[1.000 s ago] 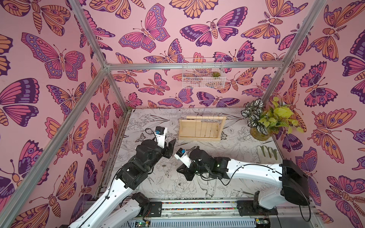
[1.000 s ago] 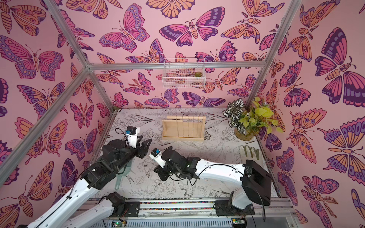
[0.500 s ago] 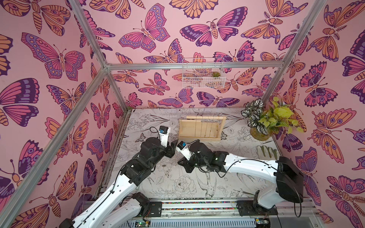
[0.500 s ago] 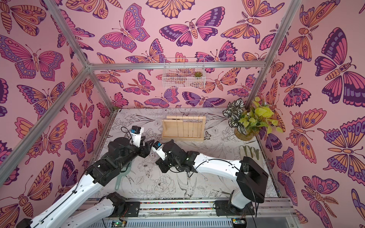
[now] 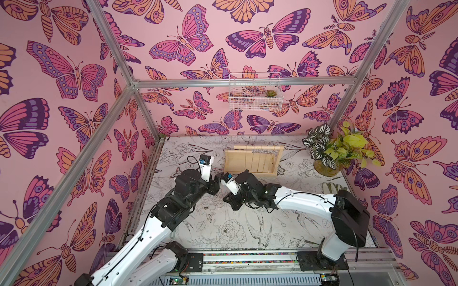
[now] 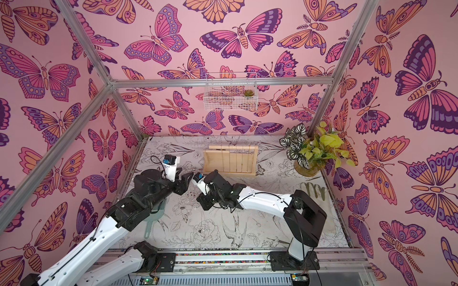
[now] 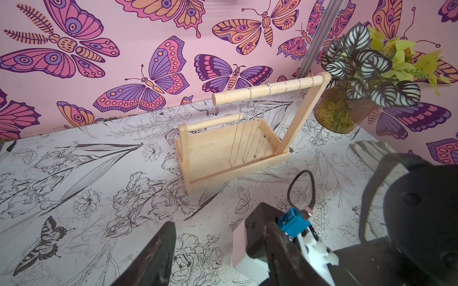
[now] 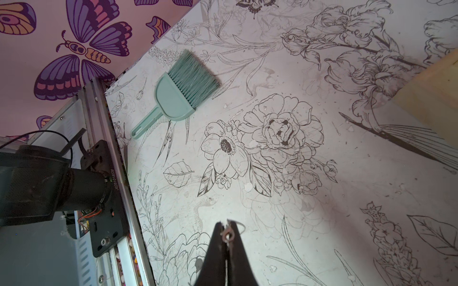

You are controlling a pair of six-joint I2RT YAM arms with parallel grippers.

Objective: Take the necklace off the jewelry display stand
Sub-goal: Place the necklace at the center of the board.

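Text: the only thing you can read is a serial on the black motor housing (image 8: pixel 84 183) in the right wrist view, roughly J6251018028. Counts: one jewelry display stand (image 5: pixel 252 162), mid-back on the table (image 5: pixel 285 230), with about five necklaces (image 7: pixel 250 138) over its crossbar. One each of potted plant (image 5: pixel 329 151), wire basket (image 5: pixel 255 97) and teal brush (image 8: pixel 183 84). Left arm reaches forward, left gripper (image 6: pixel 184 176) fingers partly apart, holding nothing, facing the stand. Right arm folds in from the side, right gripper (image 8: pixel 225 229) tilted down over the table, clamped on a small silver clasp (image 8: pixel 226 234).
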